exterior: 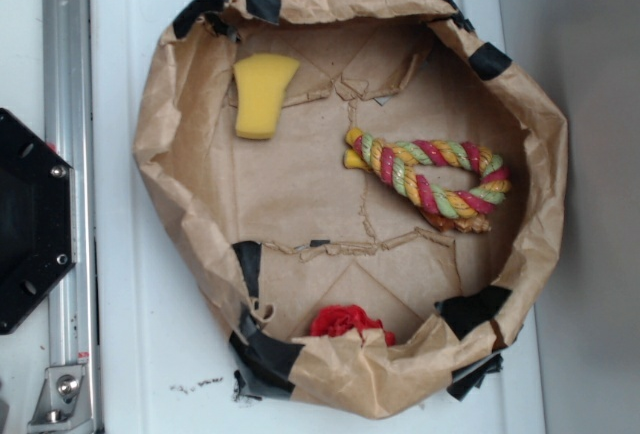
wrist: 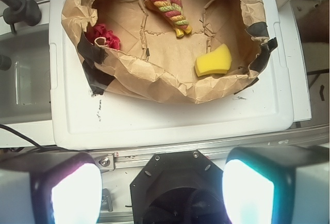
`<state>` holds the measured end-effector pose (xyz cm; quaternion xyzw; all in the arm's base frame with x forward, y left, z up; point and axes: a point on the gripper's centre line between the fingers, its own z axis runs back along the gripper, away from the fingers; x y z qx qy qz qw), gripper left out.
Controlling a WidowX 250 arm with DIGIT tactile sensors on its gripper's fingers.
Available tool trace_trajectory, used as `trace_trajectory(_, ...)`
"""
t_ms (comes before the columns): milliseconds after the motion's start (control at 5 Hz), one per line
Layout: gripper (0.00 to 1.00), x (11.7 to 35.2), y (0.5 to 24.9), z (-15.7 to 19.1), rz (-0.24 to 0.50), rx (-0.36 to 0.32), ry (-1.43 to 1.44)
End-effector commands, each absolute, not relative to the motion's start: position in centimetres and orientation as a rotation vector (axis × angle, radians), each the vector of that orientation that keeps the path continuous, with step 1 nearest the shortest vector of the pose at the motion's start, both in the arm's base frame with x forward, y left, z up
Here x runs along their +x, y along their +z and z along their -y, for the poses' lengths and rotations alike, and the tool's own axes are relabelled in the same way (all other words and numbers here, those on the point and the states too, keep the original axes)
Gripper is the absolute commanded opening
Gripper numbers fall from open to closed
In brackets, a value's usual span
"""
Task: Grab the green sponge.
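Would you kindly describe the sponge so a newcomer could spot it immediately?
Find the brown paper basin edged with black tape on the white surface. The sponge lies flat on its floor near the wall: plain yellow foam, unlike the braided multicoloured rope and the red cloth lump.

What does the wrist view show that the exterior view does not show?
Only the wrist view shows the gripper, its two fingers spread open at the bottom edge, far from the sponge, and a grey tray left of the white lid. Only the exterior view shows the whole paper bowl rim from above. Both show the green sponge, really yellow, the braided rope and the red cloth inside the paper bowl.
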<state>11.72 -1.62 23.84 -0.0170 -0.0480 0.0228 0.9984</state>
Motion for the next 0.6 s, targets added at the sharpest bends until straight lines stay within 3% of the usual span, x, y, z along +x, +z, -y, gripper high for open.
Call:
trace_trajectory(0,1.0,11.7,23.8,1.6,0.096,-0.034,0.046)
trace_trajectory(200,1.0,16.7,19.7,-0.7,0.025,0.061,0.233)
trace_trajectory(400,1.0,21.2,15.7,-2.7,0.035,0.1,0.425)
